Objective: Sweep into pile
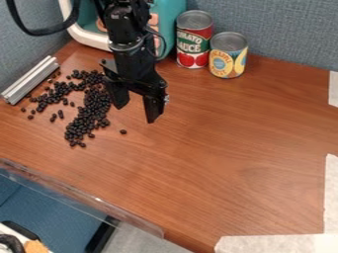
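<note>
Your gripper (136, 114), one: black, hanging over the upper left-centre of the camera view, just beside the beans. Fingers spread apart, nothing between them.

Your black beans (92, 112), many: on the counter (218, 153), left of the gripper in the view. One dense band slants toward the near edge; a looser branch runs toward the metal bar (30, 80). A few strays lie round about, and a single bean (123, 132) sits apart, on the near side of the gripper.

Also before you: the silvery, grooved bar, lying at a slant at the far left; two upright cans behind the gripper, one red-labelled (199, 37), one yellow-labelled (229, 62); pale tape (271, 244) along the near right.
</note>
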You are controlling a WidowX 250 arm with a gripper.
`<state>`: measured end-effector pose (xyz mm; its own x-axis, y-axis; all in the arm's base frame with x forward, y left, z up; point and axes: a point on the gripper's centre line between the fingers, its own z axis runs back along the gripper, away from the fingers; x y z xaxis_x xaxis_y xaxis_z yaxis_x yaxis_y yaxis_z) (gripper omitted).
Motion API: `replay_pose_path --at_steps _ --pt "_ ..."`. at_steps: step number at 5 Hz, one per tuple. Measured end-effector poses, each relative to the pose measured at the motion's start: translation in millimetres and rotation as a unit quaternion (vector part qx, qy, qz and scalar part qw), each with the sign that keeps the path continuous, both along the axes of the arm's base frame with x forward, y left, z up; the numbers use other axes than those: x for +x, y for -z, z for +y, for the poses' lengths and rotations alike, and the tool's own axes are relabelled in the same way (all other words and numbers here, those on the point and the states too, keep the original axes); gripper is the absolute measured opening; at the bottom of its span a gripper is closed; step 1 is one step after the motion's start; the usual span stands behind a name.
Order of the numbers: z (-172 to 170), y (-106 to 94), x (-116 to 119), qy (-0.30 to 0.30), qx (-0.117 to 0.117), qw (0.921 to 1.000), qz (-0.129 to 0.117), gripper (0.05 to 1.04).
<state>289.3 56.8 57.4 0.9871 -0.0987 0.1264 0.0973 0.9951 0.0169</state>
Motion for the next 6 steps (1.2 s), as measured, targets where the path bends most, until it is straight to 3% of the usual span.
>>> replay_pose_path --at_steps 1,2,4,6 --pt "-1 7.5 -2 -0.001 -0.005 0.9999 0.013 0.999" --pt "19 5.9 -7 -0.017 -0.02 0.9996 0.012 1.0" --pt "93 -3.3 11 -0.028 -0.016 0.9994 -0.013 1.0" --pt "180 -4.0 31 -0.065 0.034 0.9973 -0.01 1.0"
